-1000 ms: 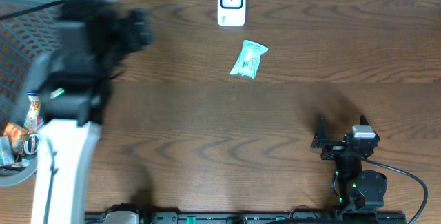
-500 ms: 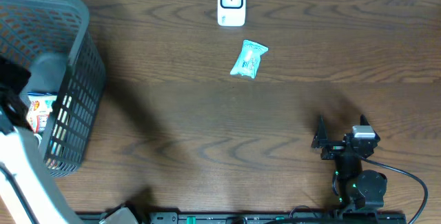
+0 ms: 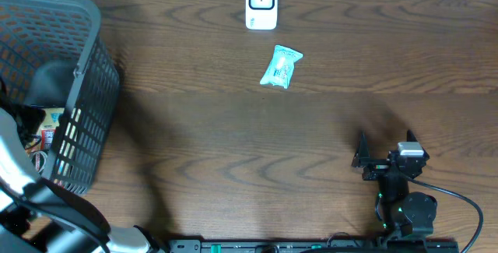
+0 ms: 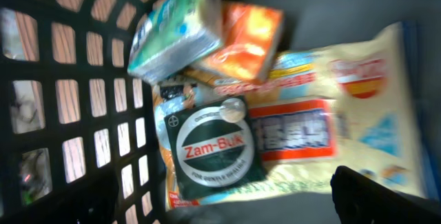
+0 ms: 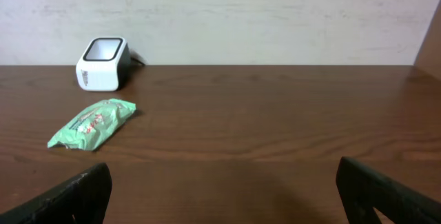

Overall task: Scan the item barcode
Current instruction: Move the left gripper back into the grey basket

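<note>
A pale-green sealed packet (image 3: 280, 67) is shown lying flat, slightly angled, near the upright white barcode scanner (image 3: 261, 4).

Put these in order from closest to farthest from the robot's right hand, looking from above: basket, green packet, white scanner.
From the right hand:
1. The green packet, mid-table, up and to its left.
2. The white scanner, at the table's far edge.
3. The basket, at the far left end.

A dark mesh basket (image 3: 87, 109) stands at nine o'clock on the wood table (image 3: 233, 152) (brown, boldly grained). A pale wall (image 5: 275, 17) runs along the table's far edge, at twelve o'clock.
</note>
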{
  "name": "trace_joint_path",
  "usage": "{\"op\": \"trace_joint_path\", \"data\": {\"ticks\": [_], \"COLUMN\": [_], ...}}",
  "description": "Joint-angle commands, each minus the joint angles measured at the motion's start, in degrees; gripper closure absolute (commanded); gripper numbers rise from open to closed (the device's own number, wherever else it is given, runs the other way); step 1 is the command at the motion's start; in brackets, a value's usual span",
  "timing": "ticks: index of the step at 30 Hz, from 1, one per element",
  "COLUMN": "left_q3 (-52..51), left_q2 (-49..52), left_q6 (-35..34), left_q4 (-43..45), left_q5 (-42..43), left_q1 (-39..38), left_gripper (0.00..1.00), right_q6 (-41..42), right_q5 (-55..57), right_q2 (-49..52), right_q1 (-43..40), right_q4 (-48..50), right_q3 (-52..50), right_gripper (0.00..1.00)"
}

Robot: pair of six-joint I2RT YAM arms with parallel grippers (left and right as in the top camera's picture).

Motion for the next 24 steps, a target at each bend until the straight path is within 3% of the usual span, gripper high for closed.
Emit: {"op": "trace_joint_path", "data": {"ticks": [1, 15, 24], "left_q3": [-0.13, -1.16, -3.54], "left_q2": [3.41, 8.22, 8.22], "left_q6": [-2.67, -12.63, -12.85], "left_q4": [-1.11, -3.37, 0.72], "left_q5": [-0.90, 1.25, 1.22], "left_q1": [1.05, 1.16, 1.16], "left_gripper": [0.02, 0.02, 0.02], "right_q6": [0.59, 0.59, 0.59], "right_q5": [-0.13, -0.13, -0.13], "right_q2": [-0.22, -0.22, -0.22], "right_q1": [-0.46, -0.46, -0.46], "right_q4": [-0.24, -0.24, -0.24], "right_q3": [-0.09, -0.09, -0.09], "right_gripper": [0.01, 0.01, 0.01]}}
